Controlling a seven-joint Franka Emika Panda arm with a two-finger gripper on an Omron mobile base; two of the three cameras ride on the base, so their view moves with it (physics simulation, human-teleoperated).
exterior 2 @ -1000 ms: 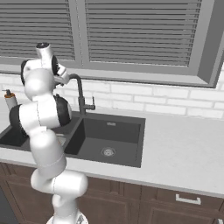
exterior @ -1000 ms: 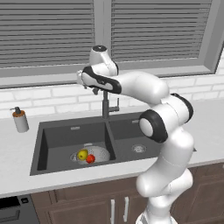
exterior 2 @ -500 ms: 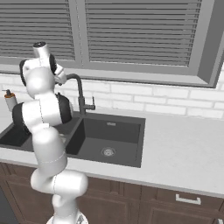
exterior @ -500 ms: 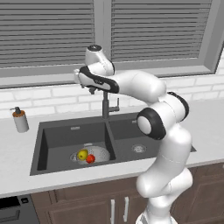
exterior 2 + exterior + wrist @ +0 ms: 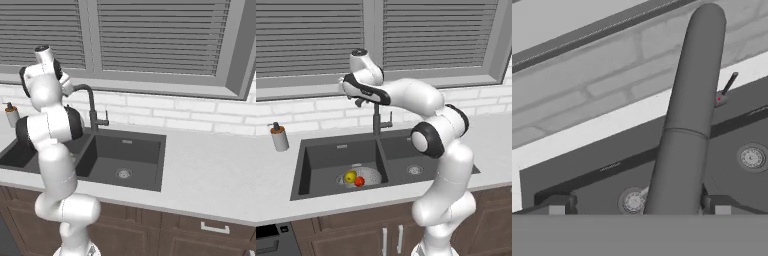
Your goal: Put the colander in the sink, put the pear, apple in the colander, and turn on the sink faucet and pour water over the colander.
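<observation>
The gripper straddles the sink faucet with its jaws spread, not pinching it, while the colander holding pear and apple sits in the sink's left basin.

A home kitchen is shown. A dark double-basin sink is set into a pale counter, with a gooseneck faucet behind it and a soap dispenser alongside. Brown cabinet doors are seen below, a white brick backsplash and a blinded window above.
</observation>
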